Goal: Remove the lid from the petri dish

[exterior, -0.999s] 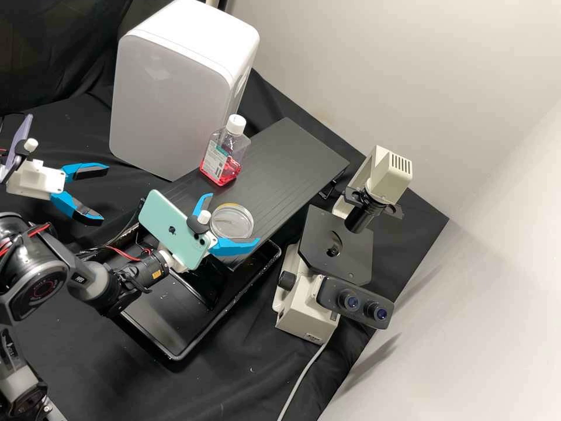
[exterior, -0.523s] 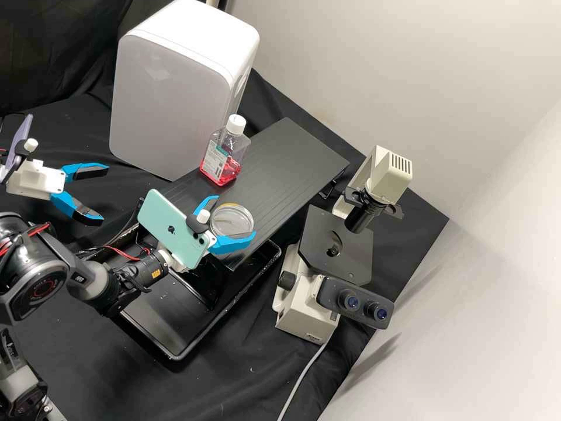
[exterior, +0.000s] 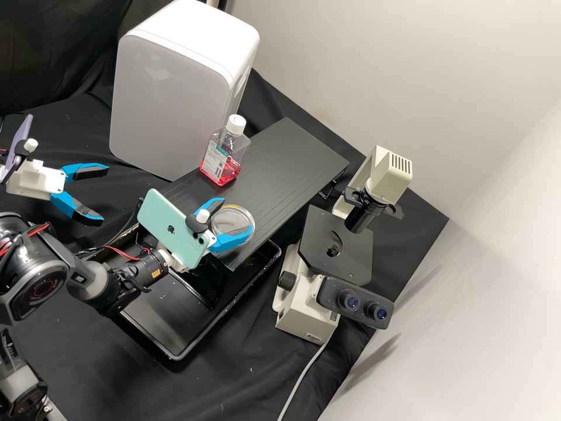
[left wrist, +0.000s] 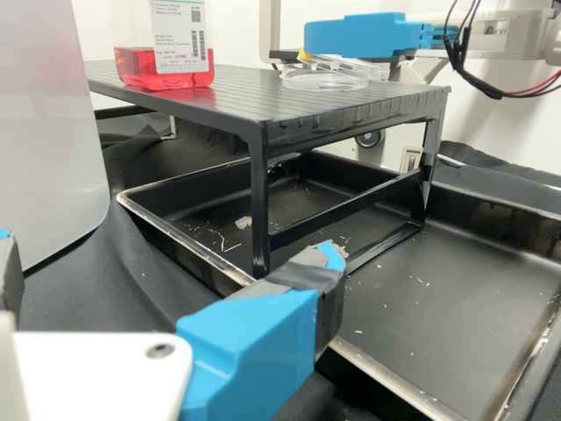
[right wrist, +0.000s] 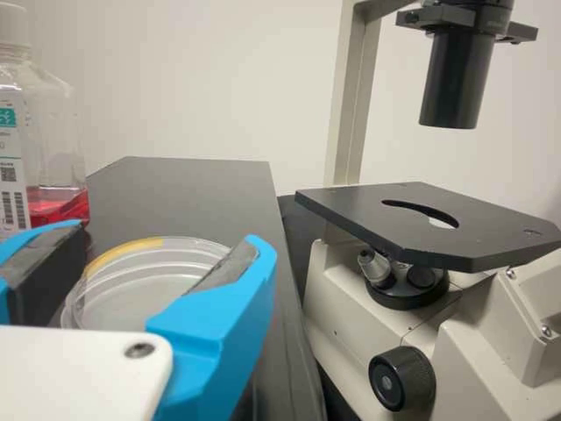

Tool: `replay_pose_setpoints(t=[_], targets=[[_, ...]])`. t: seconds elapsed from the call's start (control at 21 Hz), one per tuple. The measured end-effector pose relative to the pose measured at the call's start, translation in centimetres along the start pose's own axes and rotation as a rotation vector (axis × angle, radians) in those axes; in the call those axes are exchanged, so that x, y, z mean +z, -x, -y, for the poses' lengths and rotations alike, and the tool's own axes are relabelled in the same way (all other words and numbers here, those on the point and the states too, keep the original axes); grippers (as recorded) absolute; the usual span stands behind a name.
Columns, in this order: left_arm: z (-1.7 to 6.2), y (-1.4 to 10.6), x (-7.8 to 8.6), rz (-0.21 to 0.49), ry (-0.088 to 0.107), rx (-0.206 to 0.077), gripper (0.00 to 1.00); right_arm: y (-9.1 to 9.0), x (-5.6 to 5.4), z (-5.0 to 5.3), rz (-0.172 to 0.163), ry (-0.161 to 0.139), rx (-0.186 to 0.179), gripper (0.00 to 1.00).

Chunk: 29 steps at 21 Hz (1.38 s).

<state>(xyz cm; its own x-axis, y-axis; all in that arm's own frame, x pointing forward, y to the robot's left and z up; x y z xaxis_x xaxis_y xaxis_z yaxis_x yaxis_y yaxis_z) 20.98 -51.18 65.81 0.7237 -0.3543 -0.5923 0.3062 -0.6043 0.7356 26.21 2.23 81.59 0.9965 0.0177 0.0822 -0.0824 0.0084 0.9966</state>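
Note:
A clear round petri dish sits near the front corner of a black raised shelf. My right gripper holds it from the side, its two blue fingers pressed against the lid's rim. In the right wrist view the dish lies between the fingertips, with a yellow mark on its far rim. The left wrist view shows the dish on the shelf under one blue finger of that gripper. My left gripper hangs open to the left, well away from the shelf.
A bottle of red liquid stands on the shelf's back part, in front of a large white box. A black tray lies under the shelf. A microscope stands close to the right of the dish.
The right gripper's fingers have drawn together from wide open onto the petri dish. The left arm has kept still.

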Motion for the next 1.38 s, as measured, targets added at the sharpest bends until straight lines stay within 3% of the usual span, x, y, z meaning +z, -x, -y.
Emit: replay_pose_setpoints(t=[0.52,0.57,1.38], targets=[[0.03,-0.01,-0.01,0.0,0.0,0.0,1.0,0.0,-0.04,-0.04,-0.004,0.0,0.005,0.0],[0.03,-0.01,-0.01,0.0,0.0,0.0,1.0,0.0,-0.04,-0.04,-0.004,0.0,0.005,1.0],[0.03,-0.01,-0.01,0.0,0.0,0.0,1.0,0.12,0.03,0.02,-0.003,0.0,0.003,1.0]])
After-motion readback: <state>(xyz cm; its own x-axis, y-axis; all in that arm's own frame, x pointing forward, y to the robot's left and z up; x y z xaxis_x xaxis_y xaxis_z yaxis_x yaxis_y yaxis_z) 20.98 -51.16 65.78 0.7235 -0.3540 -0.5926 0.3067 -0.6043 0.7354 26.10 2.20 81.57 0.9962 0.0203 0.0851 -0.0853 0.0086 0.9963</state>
